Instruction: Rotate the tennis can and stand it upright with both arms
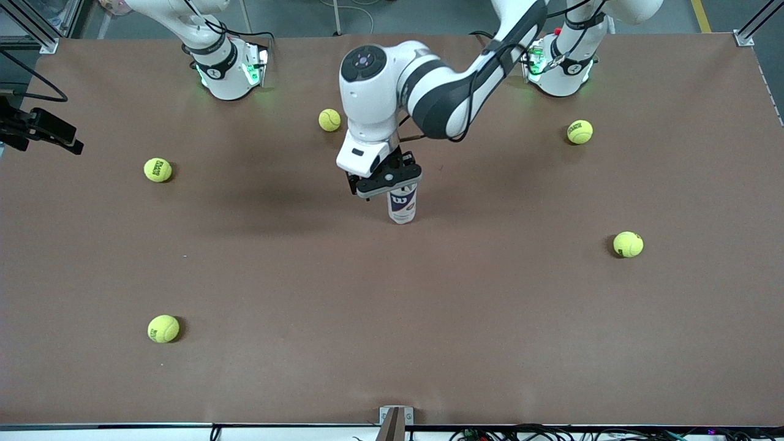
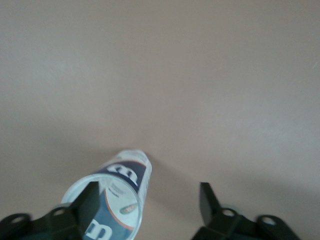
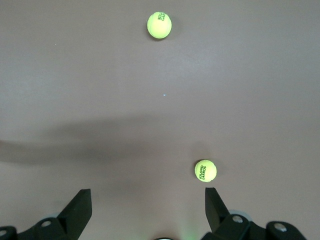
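Midtable tennis can point(image 1: 402, 207) upright; room around.

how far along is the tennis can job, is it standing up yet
Mostly done: the tennis can stands upright mid-table. In hand: the left gripper is over its top with fingers spread; the can sits beside one finger, not clamped between them. The right gripper is open over bare table near its own base, waiting, at the left edge of the front view. Left: lift the left arm clear without tipping the can.

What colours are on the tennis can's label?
The tennis can wears a white and navy label with a white W, clearest in the front view.
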Motion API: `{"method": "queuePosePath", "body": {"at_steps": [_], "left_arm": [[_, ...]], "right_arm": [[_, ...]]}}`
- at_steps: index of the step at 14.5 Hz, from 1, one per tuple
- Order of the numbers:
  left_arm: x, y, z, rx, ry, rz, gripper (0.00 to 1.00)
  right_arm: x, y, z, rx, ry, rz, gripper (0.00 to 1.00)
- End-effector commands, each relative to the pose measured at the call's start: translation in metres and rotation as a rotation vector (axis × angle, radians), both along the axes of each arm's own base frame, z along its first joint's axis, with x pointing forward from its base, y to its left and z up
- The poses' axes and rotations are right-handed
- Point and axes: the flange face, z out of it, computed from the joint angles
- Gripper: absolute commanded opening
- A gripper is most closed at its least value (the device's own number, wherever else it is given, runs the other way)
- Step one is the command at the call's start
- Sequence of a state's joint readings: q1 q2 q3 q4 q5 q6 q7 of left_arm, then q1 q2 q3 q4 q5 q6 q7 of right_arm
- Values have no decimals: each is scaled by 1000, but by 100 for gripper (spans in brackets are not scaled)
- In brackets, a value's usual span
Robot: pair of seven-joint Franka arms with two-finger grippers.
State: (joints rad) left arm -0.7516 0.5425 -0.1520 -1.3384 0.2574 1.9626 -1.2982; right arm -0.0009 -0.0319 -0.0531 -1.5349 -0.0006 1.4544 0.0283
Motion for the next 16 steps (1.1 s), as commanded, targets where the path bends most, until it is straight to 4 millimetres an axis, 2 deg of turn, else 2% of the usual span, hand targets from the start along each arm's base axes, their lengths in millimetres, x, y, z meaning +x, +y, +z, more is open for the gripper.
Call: {"method": "queuePosePath", "body": {"at_steps": [1,4,5,10,14,16], "left_arm": [[16,41,54,26,-52,33,100],[34,91,104,60,-66,-8,100],[47,117,117,71,-62,-7,100],[94,228,147,139,-8,-52,100],[108,306,173,134,42,-115,100],[113,355,187,122,47,-146,100]], "right_arm": [[-7,4,7,-5,-13,11,100],[-7,4,7,-5,-13,5,100],[-7,4,7,-5,-13,4,100],[-7,3,6,4,-10,-6,100],[-8,6,5,12,-3,-4,100],[-8,5,5,13,-3,-6,100]]}}
